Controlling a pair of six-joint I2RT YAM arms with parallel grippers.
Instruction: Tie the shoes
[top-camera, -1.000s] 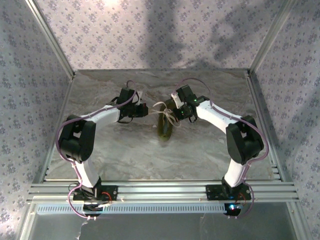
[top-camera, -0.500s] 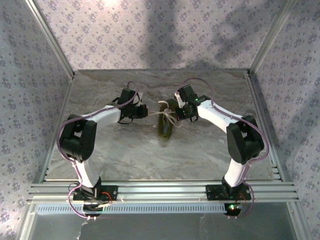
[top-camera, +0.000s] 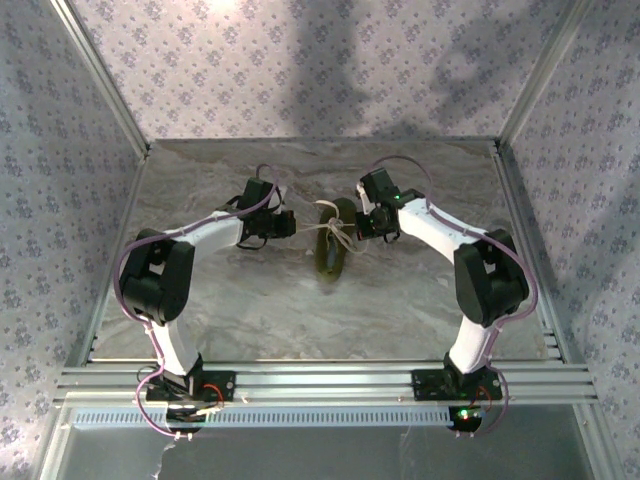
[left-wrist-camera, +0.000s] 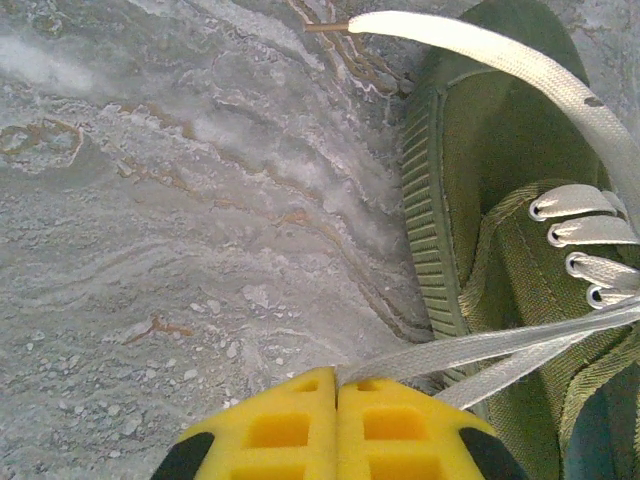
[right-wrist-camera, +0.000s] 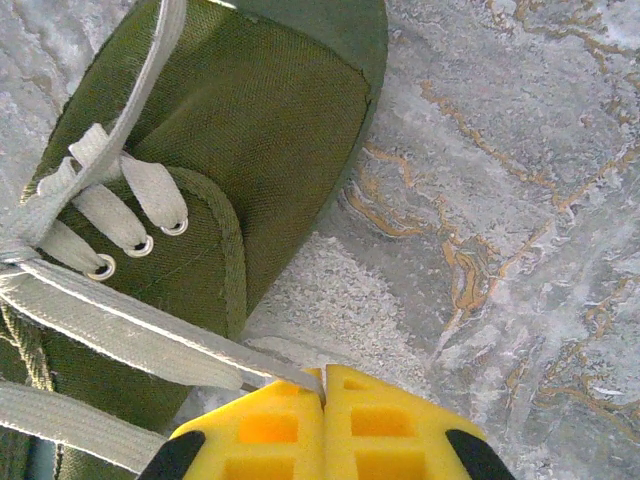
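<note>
Seen from above, the right gripper has drawn back to the right since a second ago, pulling the lace tighter over the shoe, which lies mid-table between it and the left gripper. At the left wrist, the yellow pads are pressed together, pinching a lace that runs right across the shoe beside them. At the right wrist, the pads are likewise clamped on a lace leading left to the shoe.
</note>
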